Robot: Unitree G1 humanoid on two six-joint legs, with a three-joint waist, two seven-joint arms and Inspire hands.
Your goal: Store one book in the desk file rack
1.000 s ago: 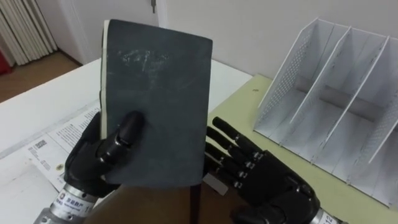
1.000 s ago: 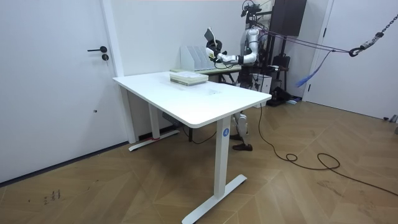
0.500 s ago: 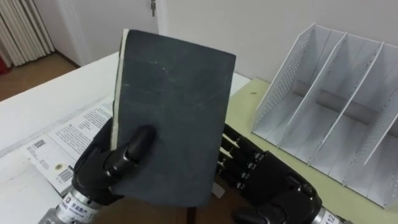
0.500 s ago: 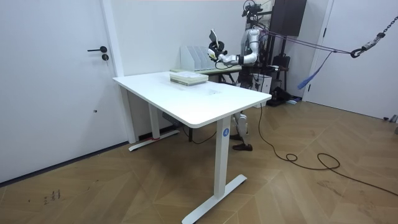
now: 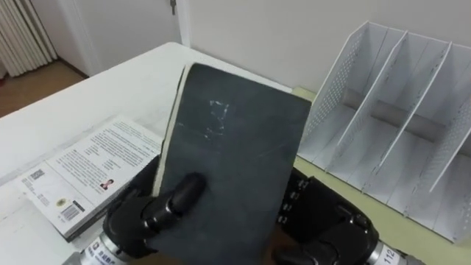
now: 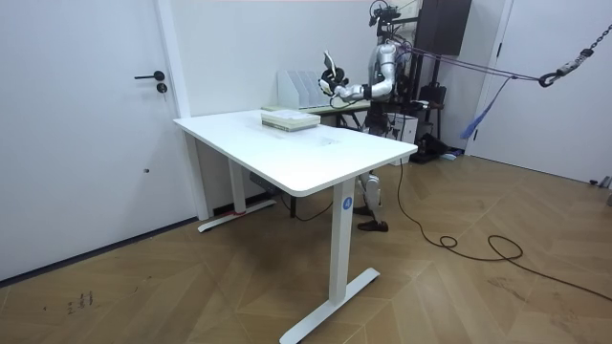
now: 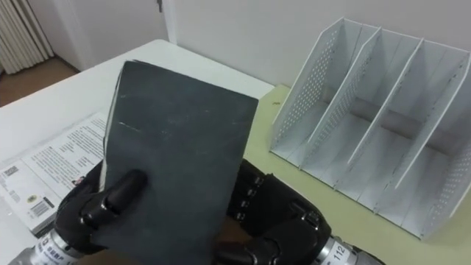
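A dark grey book (image 5: 234, 151) stands upright and leans a little to the right, in front of my chest. My left hand (image 5: 151, 217) is shut on its lower left edge, with the thumb pressed on the front cover. Behind the book's lower right part is my right hand (image 5: 335, 228), its straight fingers (image 7: 252, 197) lying against the back cover. The white file rack (image 5: 401, 121) with perforated dividers stands to the right on a pale green surface (image 5: 346, 193), its slots empty. In the room view I stand at the table's far end with the book (image 6: 328, 65) raised.
A white-covered book (image 5: 85, 173) lies flat on the white table (image 5: 110, 85) at my left, on top of another. The wall runs close behind the rack. In the room view the rack (image 6: 298, 88) stands at the table's far end.
The book has moved right, toward the rack, and sits lower. It now hides more of my right hand's fingers. My left hand went along with it.
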